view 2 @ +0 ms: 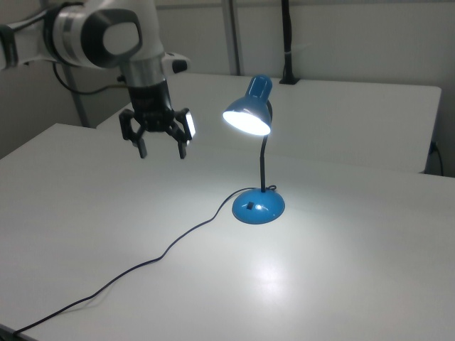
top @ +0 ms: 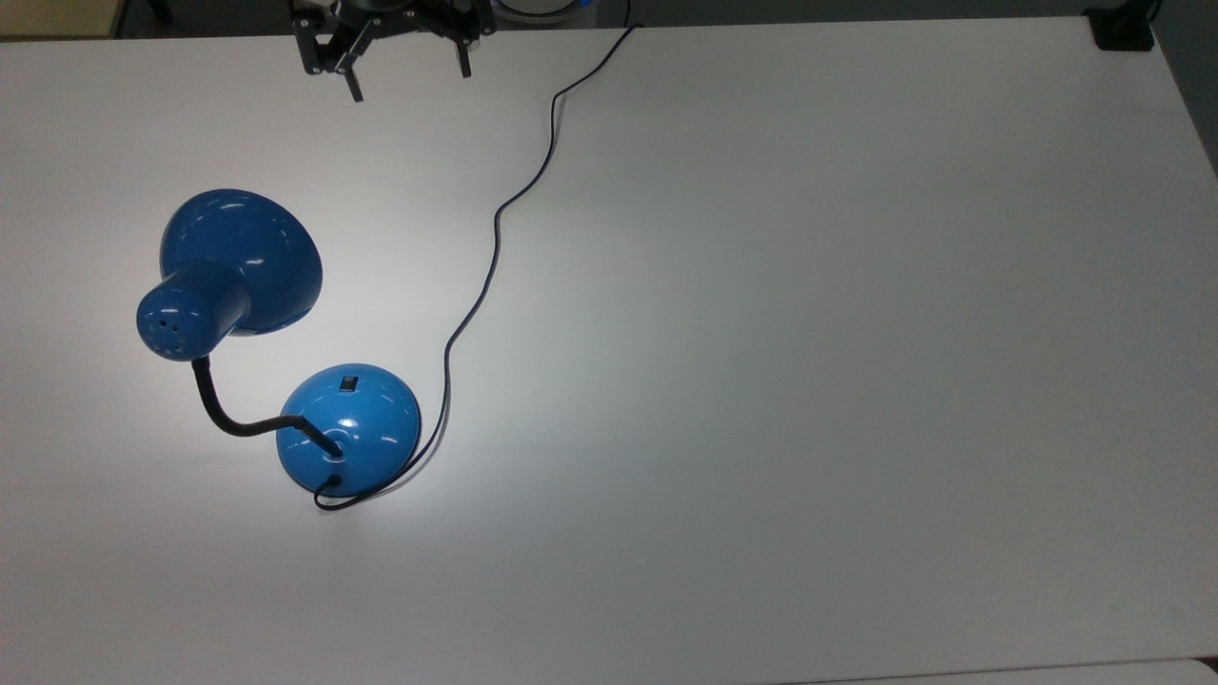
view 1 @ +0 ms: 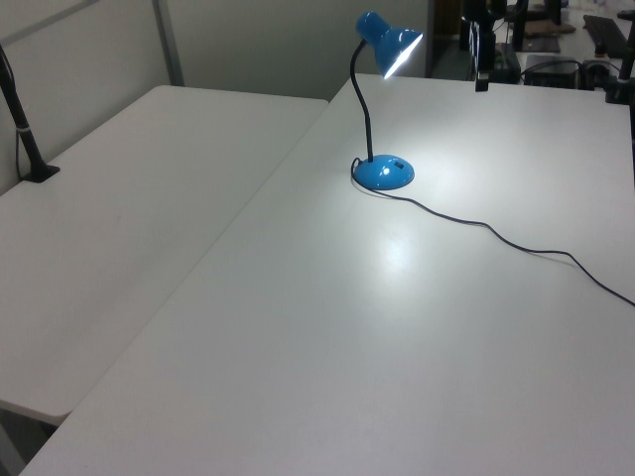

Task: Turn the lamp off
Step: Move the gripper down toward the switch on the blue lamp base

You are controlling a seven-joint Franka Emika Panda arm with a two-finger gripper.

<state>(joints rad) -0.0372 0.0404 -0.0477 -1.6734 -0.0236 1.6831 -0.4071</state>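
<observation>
Lab; robot arm [view 2: 106, 35]; white tables [view 2: 341, 284]

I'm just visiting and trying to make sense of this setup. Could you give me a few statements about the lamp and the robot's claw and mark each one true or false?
1. The blue desk lamp is lit. True.
2. The gripper is pressing the switch on the lamp's base. False: it hangs in the air, well away from the lamp, to the right view's left of it.
3. The gripper's fingers are spread apart and hold nothing. True.
4. The lamp's black cord is coiled around the gooseneck. False: it trails loosely across the white table and off its edge.
5. The lamp lies tipped on its side. False: it stands upright on its round base.
</observation>
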